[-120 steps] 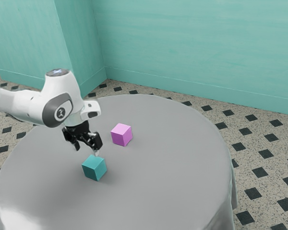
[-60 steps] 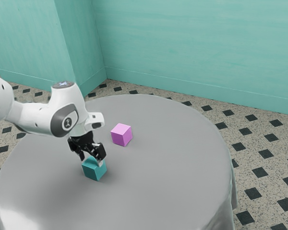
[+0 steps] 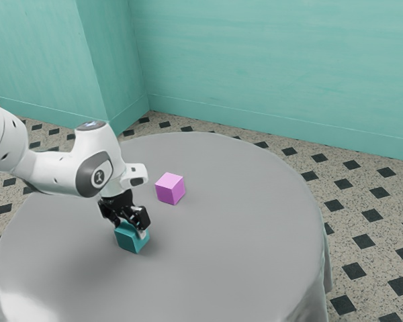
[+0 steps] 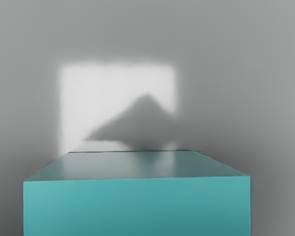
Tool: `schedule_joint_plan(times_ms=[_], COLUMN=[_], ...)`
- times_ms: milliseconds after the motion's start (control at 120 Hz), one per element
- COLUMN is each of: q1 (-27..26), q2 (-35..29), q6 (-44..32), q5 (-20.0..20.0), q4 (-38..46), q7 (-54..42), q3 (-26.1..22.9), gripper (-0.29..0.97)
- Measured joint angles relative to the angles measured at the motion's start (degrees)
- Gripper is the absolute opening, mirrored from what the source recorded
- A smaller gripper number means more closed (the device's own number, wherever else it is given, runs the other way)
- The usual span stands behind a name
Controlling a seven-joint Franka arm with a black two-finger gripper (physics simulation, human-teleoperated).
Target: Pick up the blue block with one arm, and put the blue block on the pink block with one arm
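A round grey counter (image 3: 255, 235) carries two cubes. The blue block (image 3: 129, 241) rests on it toward the exterior view's left. The pink block (image 3: 170, 188) sits nearby but apart, farther back and slightly rightward.

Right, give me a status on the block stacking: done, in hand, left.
Done: the approach; the hand is right down on the blue block. In hand: the grasp; the block rests on the table, not yet lifted. Left: lift it, carry it to the pink block, which stands apart with a bare top, and set it there.
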State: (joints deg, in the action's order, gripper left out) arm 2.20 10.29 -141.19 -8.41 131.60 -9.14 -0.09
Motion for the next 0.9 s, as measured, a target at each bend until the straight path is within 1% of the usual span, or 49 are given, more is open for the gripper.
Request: schedule_joint_plan(times_ms=[208,508,592,692,800,858,900], q1=[0.08,0.55,0.56,0.37,0.19,0.13,0.09], q2=[0.54,0.44,-0.23,-0.44,1.69,4.69,8.22], q6=[0.24,0.74,1.91,4.56,10.10,13.17,15.60], q5=[-1.33,-3.53,-3.56,-3.18,-1.47,-0.74,-0.40], q4=[0.00,-0.33,-2.53,-7.20,-16.41,-22.91,-29.02], q7=[-0.85,-1.51,-1.44,-1.27,-0.46,0.08,0.49], q3=[0.09,0.35,1.04,1.71,2.20,2.25,2.26], gripper=[0.54,0.39,0.35,0.34,0.33,0.34,0.33])
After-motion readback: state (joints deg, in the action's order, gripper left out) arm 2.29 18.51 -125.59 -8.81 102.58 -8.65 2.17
